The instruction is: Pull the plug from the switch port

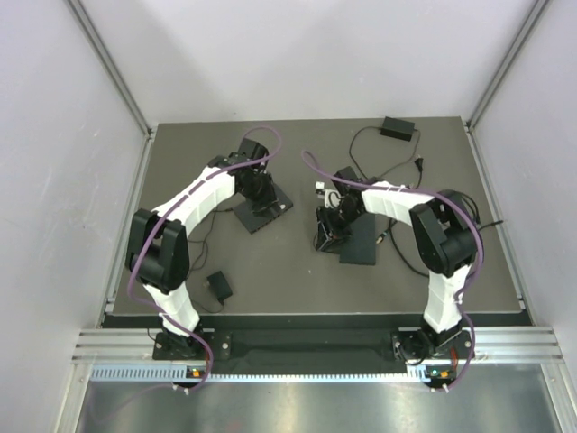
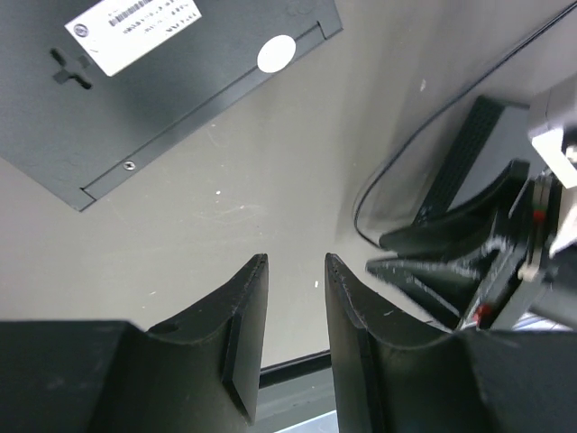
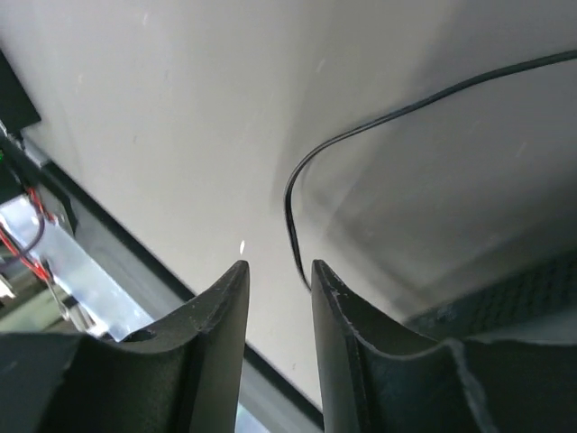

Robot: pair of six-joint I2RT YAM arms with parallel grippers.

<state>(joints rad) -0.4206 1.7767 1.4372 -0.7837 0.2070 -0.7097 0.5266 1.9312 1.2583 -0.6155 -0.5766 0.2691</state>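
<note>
Lots of stuff scattered on the dark table (image 1: pixel 297 280) here. There's a black power brick (image 1: pixel 397 128) at the far edge with its lead snaking toward the middle, and a small black adapter (image 1: pixel 219 287) sitting by the left arm's base. A flat black box with a vent-mesh edge (image 1: pixel 362 239) lies under the right arm's wrist. A thin black cable (image 3: pixel 361 131) loops across the bare table top, and it's pretty much the only thing near the right hand's fingers.

Left hand (image 2: pixel 296 262): fingers spread a fair bit, nothing between them and touching nothing, just bare table showing through the gap. It hangs just beside the switch, not on it.

Right hand (image 3: pixel 279 266): fingers closer together than the left's but still apart, not pinching anything. In its wrist view the cable curves down into the gap and slips out of sight behind the edge of one fingertip. Can't tell whether it actually touches. The mesh-edged box is off to that hand's side.

The switch (image 2: pixel 180 90) is a flat dark grey box lying at an angle on the left half of the table, close to the middle. The face I can see has a white label (image 2: pixel 131 32) and a round white sticker (image 2: pixel 276 52) near one corner, plus a small screw along a seam. The plug I honestly can't pick out in any view, since the port side isn't facing the cameras.
</note>
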